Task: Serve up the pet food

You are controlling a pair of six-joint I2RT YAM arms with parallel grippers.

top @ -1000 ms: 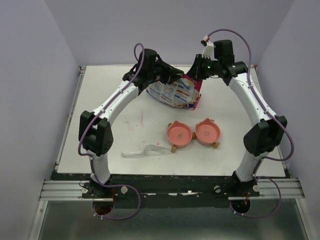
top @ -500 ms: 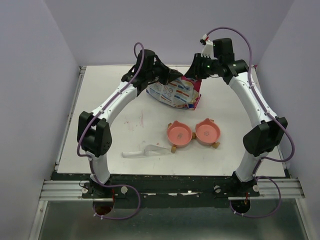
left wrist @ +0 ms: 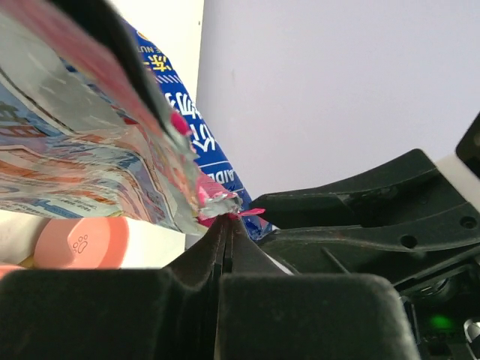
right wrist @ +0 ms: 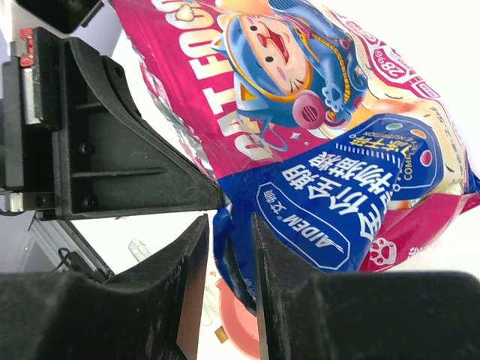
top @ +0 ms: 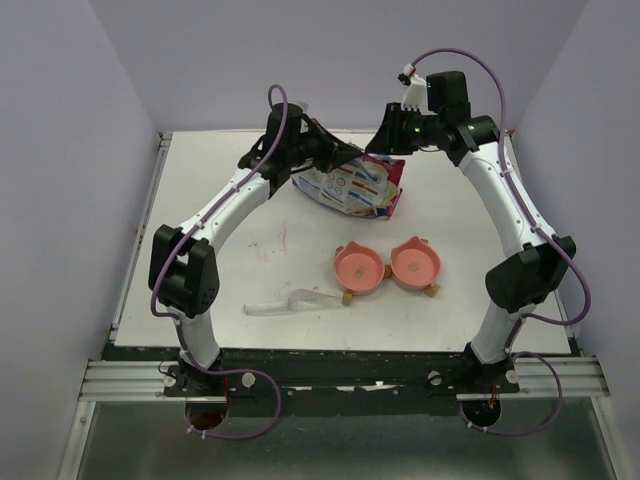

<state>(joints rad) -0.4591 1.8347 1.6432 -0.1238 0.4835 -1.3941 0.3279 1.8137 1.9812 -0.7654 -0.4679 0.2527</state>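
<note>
The pet food bag (top: 350,186), pink-edged with a blue and white label, lies tilted at the back of the table. No kibble shows; it is hidden in the bag. My left gripper (top: 343,153) is shut on the bag's crumpled pink top edge (left wrist: 217,204), as the left wrist view (left wrist: 225,221) shows. My right gripper (top: 386,147) is at the same top corner. In the right wrist view (right wrist: 229,225) its jaws stand slightly apart around the bag's blue folded edge (right wrist: 236,240), with a thin gap on one side. The twin salmon-pink bowls (top: 386,266) stand empty nearer the front.
A clear plastic scoop (top: 291,302) lies on the table left of the bowls. A low rail (top: 158,180) runs along the table's left edge. Lilac walls close in the back and sides. The two grippers are almost touching above the bag.
Both grippers have stayed at about the same height. The bag's top corner has stayed at about the same height too. The bowls and scoop have not moved.
</note>
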